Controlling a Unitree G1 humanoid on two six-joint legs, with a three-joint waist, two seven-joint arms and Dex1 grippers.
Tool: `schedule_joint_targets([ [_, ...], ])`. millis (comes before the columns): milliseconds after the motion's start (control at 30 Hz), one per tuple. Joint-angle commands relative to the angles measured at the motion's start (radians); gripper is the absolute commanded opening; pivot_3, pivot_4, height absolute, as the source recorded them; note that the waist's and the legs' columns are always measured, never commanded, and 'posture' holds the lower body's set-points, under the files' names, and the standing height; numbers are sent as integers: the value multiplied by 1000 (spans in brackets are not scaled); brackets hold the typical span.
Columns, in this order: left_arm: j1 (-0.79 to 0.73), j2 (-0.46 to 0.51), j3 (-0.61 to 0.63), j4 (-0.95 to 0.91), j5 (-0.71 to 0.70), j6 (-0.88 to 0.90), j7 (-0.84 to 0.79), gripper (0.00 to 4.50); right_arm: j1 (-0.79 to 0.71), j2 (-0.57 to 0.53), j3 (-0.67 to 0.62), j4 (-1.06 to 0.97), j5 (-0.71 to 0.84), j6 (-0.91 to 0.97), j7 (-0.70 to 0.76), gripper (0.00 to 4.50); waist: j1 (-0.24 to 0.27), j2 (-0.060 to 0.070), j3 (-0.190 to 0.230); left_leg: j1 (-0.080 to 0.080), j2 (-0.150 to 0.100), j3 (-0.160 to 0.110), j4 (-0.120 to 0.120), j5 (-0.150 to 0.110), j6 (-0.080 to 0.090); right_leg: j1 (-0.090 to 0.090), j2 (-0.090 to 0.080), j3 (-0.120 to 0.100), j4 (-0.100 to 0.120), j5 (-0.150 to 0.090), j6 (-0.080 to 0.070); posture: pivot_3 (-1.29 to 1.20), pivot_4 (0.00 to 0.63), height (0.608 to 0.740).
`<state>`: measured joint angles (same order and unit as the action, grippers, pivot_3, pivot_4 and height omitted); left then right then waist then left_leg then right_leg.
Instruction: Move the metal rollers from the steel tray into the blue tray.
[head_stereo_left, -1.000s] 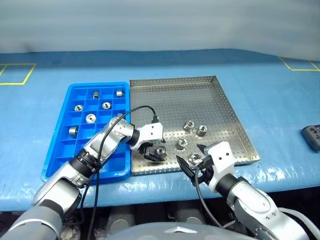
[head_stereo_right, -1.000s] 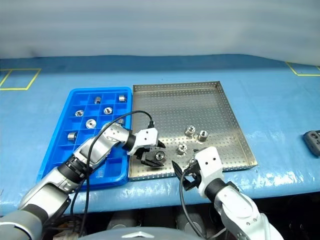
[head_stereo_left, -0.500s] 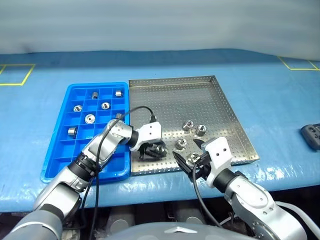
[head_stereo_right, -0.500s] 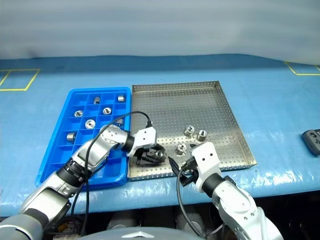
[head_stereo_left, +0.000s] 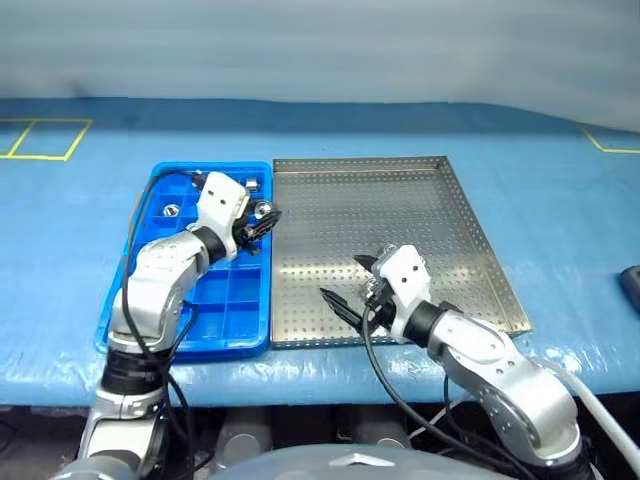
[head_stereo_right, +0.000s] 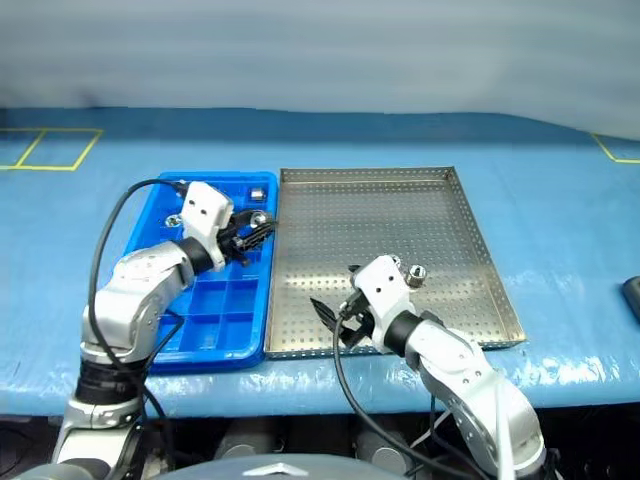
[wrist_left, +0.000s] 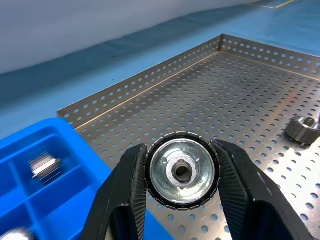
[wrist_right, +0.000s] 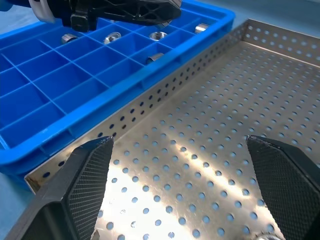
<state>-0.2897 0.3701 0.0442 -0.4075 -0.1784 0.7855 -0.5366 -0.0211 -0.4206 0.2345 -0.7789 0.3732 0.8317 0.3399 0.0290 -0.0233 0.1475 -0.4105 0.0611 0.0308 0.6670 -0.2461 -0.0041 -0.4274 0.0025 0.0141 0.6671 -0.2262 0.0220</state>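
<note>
**Left gripper holds a roller over the blue tray; right gripper spread above the steel tray**

Nearest the robot, the right gripper (head_stereo_left: 352, 292) hangs over the near part of the steel tray (head_stereo_left: 420, 210), its 2 black fingers spread wide with nothing between them. The white wrist housing hides most of the rollers lying there; 1 loose roller (head_stereo_right: 416, 272) peeks out just beyond it, and the count of the rest cannot be made out.

To the left, the left gripper (wrist_left: 181, 172) is clamped on 1 roller (wrist_left: 182, 171), carried over the right-hand edge of the blue tray (head_stereo_left: 222, 305), beside the steel tray's rim. The roller's bore and long axis run along the fingers, its open end facing the wrist camera.

Farther back, several rollers (wrist_right: 114, 36) sit in the blue tray's far compartments, partly screened by the left arm, 1 (head_stereo_right: 257, 191) near the back corner.

Both trays lie touching, side by side, on a blue tabletop sheet (head_stereo_left: 540, 180) marked with yellow tape (head_stereo_left: 40, 140); a pale wall rises behind.
</note>
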Motion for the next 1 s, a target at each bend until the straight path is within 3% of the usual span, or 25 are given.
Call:
schedule_joint_targets([
  [33,59,30,52,-133,-25,38,33,1680,-63,3,31,43,-3,-43,48,4500,14,0,0,0,0,0,0,0,0,0,0,0,0,0,0,244,150,740],
  [467,307,46,159,-281,-36,113,157,1680,-180,11,121,152,-16,-91,161,4500,89,0,0,-1,0,-1,0,0,0,0,-1,-2,-1,-1,-2,361,150,740],
  [833,337,46,148,-253,-58,181,190,1680,-169,22,123,151,-23,-93,160,4500,113,0,0,-1,0,-1,0,0,0,0,-1,-3,-1,-3,-5,347,150,740],
  [1000,321,52,143,-239,-71,204,192,3418,-144,26,113,131,-30,-85,144,4500,112,0,0,-1,0,-2,-1,0,0,0,-1,-4,-1,-3,-5,347,150,740],
])
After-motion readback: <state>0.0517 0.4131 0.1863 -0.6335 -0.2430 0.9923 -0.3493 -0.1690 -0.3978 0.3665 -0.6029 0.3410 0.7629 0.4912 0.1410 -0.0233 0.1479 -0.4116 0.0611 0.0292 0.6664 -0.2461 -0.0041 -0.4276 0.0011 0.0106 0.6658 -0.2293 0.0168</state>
